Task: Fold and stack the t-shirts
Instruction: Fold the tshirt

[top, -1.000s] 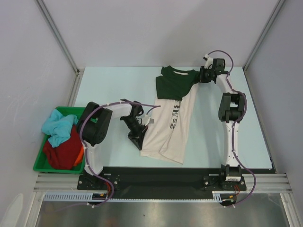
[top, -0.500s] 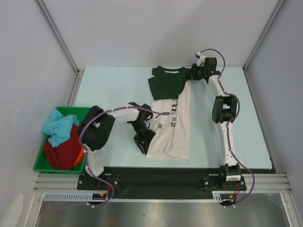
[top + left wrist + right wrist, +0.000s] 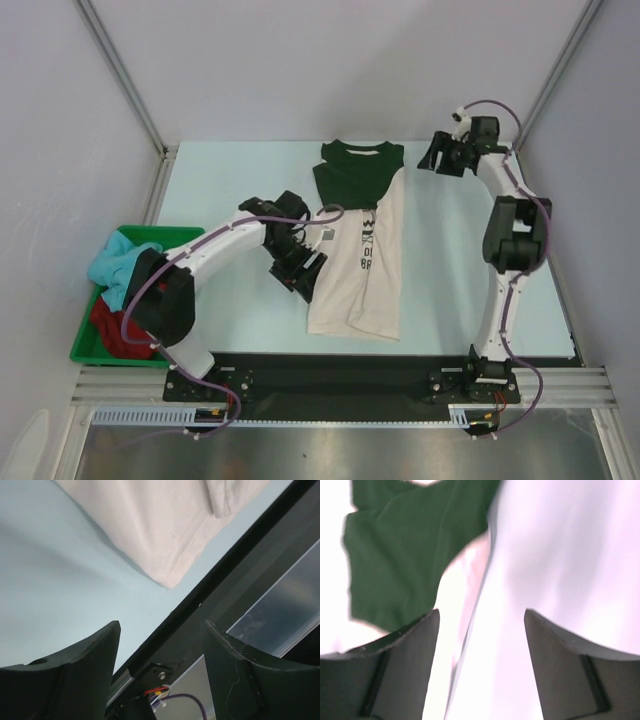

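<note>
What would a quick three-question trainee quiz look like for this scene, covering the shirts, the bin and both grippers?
1. True or false: the dark green cloth is the far end of the long cream cloth t-shirt.
2. Multiple choice: the green plastic bin holding crumpled shirts sits A) on the robot's left, B) on the robot's right, C) against the far wall.
3. Fill in: the left gripper and the right gripper are both ____, holding nothing.

Key: 1 true; 2 A; 3 open.
</note>
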Robot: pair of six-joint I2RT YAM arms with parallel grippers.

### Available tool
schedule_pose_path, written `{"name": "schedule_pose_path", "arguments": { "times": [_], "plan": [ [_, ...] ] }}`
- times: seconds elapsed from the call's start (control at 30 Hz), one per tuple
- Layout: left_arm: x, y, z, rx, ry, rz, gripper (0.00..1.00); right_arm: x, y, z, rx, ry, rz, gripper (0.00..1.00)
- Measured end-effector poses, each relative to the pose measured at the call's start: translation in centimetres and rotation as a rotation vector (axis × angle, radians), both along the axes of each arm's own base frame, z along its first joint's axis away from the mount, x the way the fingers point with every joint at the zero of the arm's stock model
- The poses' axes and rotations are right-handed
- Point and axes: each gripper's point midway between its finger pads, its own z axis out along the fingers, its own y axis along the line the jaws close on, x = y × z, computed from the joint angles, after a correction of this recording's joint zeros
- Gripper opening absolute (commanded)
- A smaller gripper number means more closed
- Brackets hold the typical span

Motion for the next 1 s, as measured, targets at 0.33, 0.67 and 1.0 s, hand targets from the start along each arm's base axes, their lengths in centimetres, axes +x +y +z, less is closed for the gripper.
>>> {"name": "schedule_pose_path", "arguments": {
  "times": [0.33,0.67,1.0],
  "plan": [
    [2.7,0.5,-0.7,-0.065,0.033,0.263,0.64,-22.8,4.4,2.1,0.232,0.239,0.046,0.65],
    [0.0,0.2,-4.6,-0.092,0.252,0.486,0.63,-40.0,8.9,-3.5,0.349,0.585,0.064,0.64],
    [-1.2,0.5,-7.4,-0.059,0.326,0.561,0.6,-41.8,9.6,-6.2,0.282,0.725,0.036,0.63]
  ]
}}
